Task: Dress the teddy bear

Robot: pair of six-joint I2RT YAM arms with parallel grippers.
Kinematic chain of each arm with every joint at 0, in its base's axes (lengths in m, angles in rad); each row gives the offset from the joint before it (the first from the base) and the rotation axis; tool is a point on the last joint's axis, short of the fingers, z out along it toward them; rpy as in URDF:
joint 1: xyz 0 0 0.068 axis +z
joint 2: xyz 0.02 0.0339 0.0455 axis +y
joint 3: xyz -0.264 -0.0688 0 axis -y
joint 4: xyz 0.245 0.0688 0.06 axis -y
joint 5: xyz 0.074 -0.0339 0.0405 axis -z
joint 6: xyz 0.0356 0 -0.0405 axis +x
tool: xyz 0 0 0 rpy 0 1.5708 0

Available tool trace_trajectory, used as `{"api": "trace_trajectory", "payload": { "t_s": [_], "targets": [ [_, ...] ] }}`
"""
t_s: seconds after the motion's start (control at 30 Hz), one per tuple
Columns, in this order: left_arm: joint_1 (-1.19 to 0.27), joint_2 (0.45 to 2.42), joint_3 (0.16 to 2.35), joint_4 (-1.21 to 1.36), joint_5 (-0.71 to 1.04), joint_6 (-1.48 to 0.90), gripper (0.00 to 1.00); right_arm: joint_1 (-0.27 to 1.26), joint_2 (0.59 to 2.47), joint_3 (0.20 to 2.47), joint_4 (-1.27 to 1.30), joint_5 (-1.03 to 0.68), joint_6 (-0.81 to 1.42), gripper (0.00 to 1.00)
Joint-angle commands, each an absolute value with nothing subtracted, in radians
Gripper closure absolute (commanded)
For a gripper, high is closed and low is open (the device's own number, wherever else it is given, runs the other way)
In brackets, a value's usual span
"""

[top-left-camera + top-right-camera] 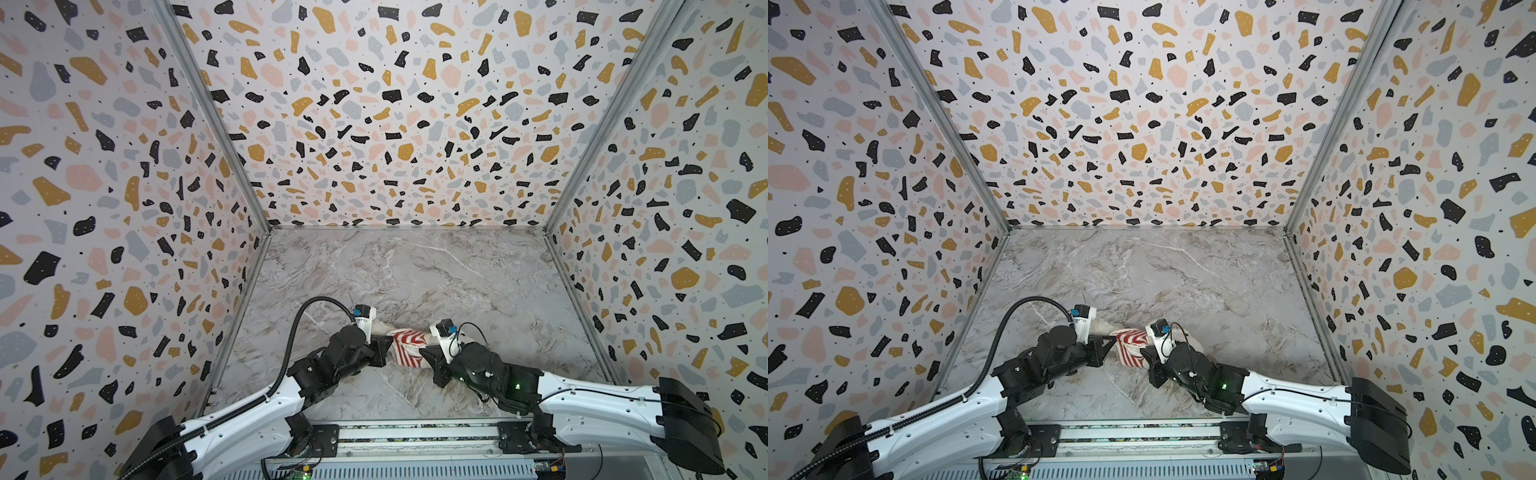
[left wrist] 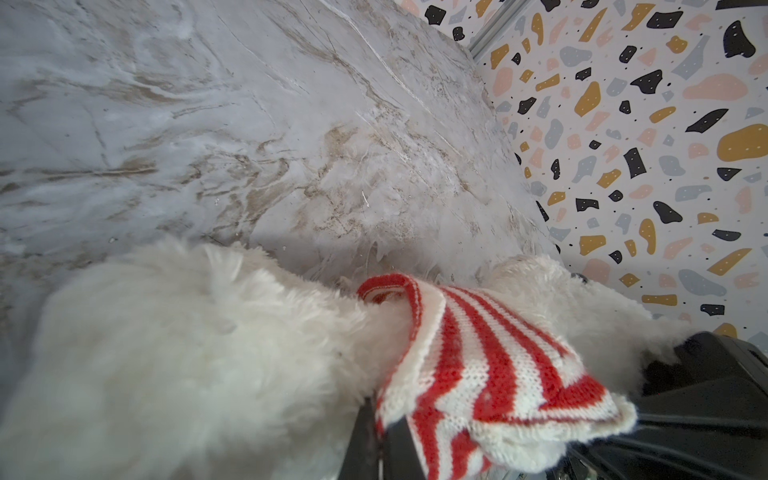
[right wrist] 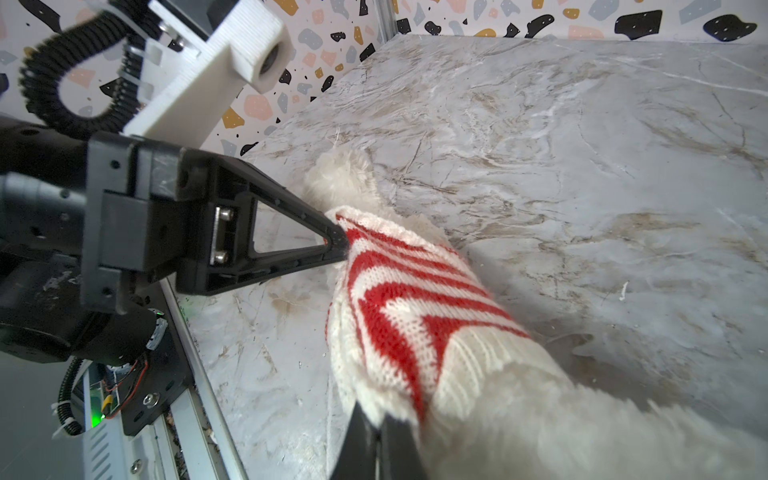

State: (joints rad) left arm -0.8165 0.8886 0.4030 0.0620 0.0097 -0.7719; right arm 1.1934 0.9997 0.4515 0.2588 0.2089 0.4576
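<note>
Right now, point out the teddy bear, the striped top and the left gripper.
teddy bear [image 2: 166, 353]: left wrist view, on its white fur.
striped top [image 3: 399, 299]: right wrist view, on the middle of the knit.
left gripper [image 3: 338, 240]: right wrist view, at its tips pinching the top's edge.

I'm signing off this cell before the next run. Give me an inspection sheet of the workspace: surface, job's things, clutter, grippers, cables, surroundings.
Surface: marble-print tabletop, veined grey and brown.
Job's things: white teddy bear lying near the front; red-and-white striped knit top around its middle, fur showing at both ends.
Clutter: nothing seen.
Grippers: left gripper shut on one edge of the top; right gripper shut on the opposite edge.
Cables: black corrugated conduit arching over the left arm; thin black wire looped at the right wrist.
Surroundings: terrazzo-print walls on three sides; metal rail along the front.
</note>
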Motion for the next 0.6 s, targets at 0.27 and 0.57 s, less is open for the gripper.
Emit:
{"api": "trace_trajectory", "payload": {
  "t_s": [0.27, 0.57],
  "targets": [
    [-0.753, 0.892, 0.342, 0.053, -0.040, -0.735, 1.00, 1.198, 0.934, 0.454, 0.262, 0.160, 0.391, 1.00],
    [-0.817, 0.934, 0.332, 0.167, 0.069, -0.723, 1.00, 1.196, 1.099, 0.521, 0.272, 0.159, 0.384, 0.97]
  ]
}}
